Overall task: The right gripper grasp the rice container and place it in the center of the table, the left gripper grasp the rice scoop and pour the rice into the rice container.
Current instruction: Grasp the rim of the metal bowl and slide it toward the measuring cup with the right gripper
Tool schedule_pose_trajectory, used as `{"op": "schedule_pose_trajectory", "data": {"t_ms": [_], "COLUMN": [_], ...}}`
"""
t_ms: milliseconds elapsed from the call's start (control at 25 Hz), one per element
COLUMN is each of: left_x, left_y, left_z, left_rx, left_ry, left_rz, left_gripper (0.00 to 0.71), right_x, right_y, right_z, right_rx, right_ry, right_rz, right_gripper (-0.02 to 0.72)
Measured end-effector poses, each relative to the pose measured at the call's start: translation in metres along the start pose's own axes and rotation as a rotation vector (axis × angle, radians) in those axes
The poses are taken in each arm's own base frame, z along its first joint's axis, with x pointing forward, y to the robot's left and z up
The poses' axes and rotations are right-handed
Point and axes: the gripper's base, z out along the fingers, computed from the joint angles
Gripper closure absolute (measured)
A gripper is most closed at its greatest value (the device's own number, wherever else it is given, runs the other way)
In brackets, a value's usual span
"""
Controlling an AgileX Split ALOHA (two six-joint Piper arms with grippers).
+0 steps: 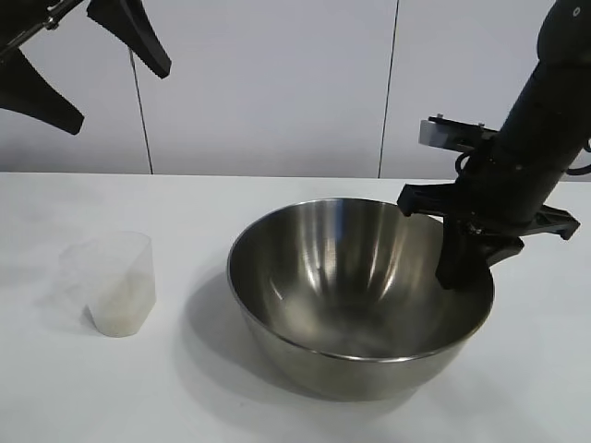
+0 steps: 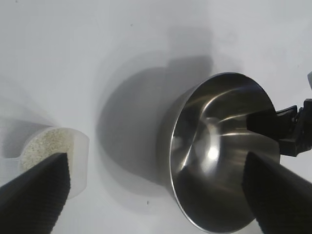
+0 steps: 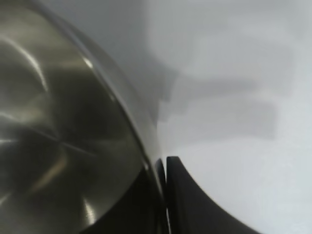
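Observation:
The rice container [image 1: 360, 286], a large shiny steel bowl, stands on the white table [image 1: 277, 189] right of centre. My right gripper [image 1: 459, 269] is shut on its right rim, one finger inside the bowl and one outside. The right wrist view shows the rim [image 3: 122, 105] pinched between the black fingers [image 3: 195, 204]. The rice scoop [image 1: 113, 281], a small frosted plastic cup, stands upright at the left with rice [image 2: 48, 146] in it. My left gripper [image 1: 115, 92] hangs high above the scoop, open and holding nothing. Below it lie the scoop [image 2: 75, 163] and the bowl [image 2: 219, 151].
A pale panelled wall [image 1: 277, 83] runs behind the table. Bare tabletop lies between scoop and bowl and along the front edge. The right arm [image 1: 545, 120] slants down from the upper right.

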Motion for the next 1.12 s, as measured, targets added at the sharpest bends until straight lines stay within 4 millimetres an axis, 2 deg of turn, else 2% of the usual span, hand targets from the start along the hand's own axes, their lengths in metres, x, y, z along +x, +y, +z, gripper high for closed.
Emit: {"op": "schedule_pose_trajectory", "data": {"t_ms": [480,600,880,1120], "left_x": [0.0,0.0,-0.001,-0.001], "left_y": [0.0,0.0,0.0,0.0], "left_z": [0.0,0.0,0.0,0.0], "left_rx": [0.0,0.0,-0.002,-0.002], "left_ry": [0.0,-0.003,-0.012,-0.015], "left_rz": [0.0,0.0,0.0,0.0], "left_gripper": [0.019,0.019,0.019,0.019], "right_x": [-0.003,-0.004,-0.005,-0.008], "right_y": [-0.005,0.001,0.031,0.03], "right_z": [-0.007,-0.006,0.004,0.016], "right_rx": [-0.11,-0.115,-0.116,-0.08], "right_ry": [-0.037,-0.053,-0.066,-0.043], "right_rz": [0.059,0.053,-0.01,-0.004], "right_gripper": [0.693,0.693,0.693,0.693]}}
